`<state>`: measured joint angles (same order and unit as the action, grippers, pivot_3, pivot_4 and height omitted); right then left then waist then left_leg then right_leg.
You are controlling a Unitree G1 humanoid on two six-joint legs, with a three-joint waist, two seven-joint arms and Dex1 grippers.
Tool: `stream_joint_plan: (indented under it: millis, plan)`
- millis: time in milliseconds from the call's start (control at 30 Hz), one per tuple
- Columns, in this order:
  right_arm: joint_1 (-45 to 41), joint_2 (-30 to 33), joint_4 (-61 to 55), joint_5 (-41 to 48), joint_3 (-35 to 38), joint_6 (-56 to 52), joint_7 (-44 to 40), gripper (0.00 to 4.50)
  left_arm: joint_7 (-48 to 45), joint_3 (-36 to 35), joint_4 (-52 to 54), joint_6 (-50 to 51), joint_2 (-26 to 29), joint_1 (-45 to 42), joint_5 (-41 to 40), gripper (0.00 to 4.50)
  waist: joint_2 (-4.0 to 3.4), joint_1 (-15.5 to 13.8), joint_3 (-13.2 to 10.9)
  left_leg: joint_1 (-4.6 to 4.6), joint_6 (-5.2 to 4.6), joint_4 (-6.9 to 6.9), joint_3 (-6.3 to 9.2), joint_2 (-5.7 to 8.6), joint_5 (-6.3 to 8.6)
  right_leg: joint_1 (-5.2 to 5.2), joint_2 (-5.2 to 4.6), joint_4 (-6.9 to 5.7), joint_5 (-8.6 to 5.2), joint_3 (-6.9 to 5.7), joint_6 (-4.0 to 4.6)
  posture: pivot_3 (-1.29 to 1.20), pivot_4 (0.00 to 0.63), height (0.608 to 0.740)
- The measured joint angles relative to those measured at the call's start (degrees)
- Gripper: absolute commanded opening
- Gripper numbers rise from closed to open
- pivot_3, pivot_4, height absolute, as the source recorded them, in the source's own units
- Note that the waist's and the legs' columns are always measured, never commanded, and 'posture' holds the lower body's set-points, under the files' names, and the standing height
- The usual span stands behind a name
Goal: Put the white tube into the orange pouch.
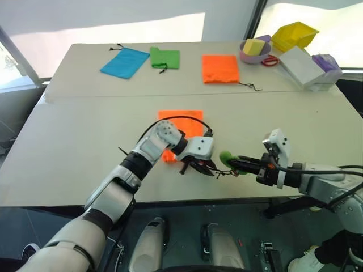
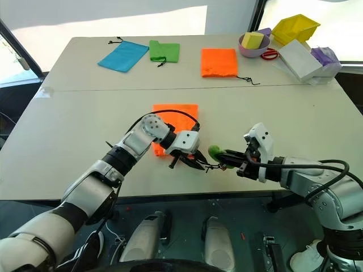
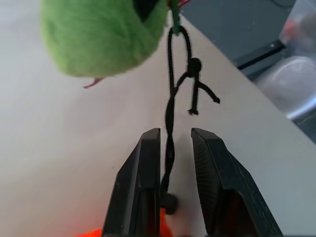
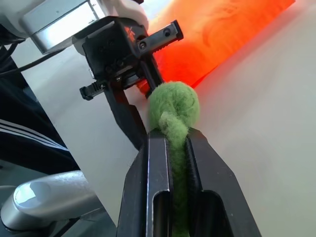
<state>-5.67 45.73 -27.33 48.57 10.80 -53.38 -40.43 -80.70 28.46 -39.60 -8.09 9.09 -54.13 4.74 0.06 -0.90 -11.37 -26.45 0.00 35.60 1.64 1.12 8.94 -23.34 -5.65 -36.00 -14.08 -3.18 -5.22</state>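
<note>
With the right hand (image 4: 170,143) clamped on the green ring (image 4: 174,106) and the left hand (image 3: 175,148) parted astride the dark cord (image 3: 170,118), close low on the cord beside the orange pouch (image 1: 180,126), at the table's (image 1: 74,141) centre, ten o'clock of both hands, then pull steadily.

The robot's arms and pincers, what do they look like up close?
Both arms have pale grey and silver shells with black bands at the joints, and black cables loop along the wrists. The left gripper and the right gripper each sit on a white wrist block and end in two flat black fingers.

Head pair overhead (wrists close-up)
</note>
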Motion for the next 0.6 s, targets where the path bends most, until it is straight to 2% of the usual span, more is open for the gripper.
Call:
stream_joint_plan:
  millis: [400,467,500,600]
  plan:
    - [-1.26,-0.01,0.42,-0.12,-0.01,0.17,0.07,0.00,-0.53,0.07,-1.41,-0.01,-0.47,-0.26,1.47,1.04,0.00,0.07,0.00,0.00,-0.01,0.00,0.00,-0.02,0.01,-0.01,0.02,-0.02,0.01,0.00,0.00,0.00,0.150,0.740]
    - [-1.48,-0.04,0.50,-0.14,-0.01,0.17,0.11,0.00,-0.69,0.10,-1.27,-0.08,-0.49,-0.26,1.61,0.51,0.00,0.05,0.00,0.00,-0.01,0.00,0.00,-0.01,0.01,-0.01,0.01,-0.02,0.01,0.00,0.00,0.00,0.150,0.740]
    - [-1.61,-0.11,0.51,-0.13,-0.01,0.19,0.14,0.00,-0.49,0.10,-1.27,-0.27,-0.54,-0.26,1.78,0.07,0.00,0.03,0.00,0.00,-0.01,0.00,0.00,-0.01,0.01,-0.01,0.01,-0.02,0.00,0.00,-0.01,0.00,0.150,0.740]
    - [-1.61,-0.24,0.55,-0.14,-0.01,0.20,0.18,0.00,-0.07,0.10,-1.28,-1.31,-0.64,-0.26,2.22,0.03,0.00,0.03,0.00,0.00,-0.02,0.00,0.00,-0.01,0.01,-0.01,0.01,-0.02,0.00,0.00,-0.01,0.00,0.150,0.740]
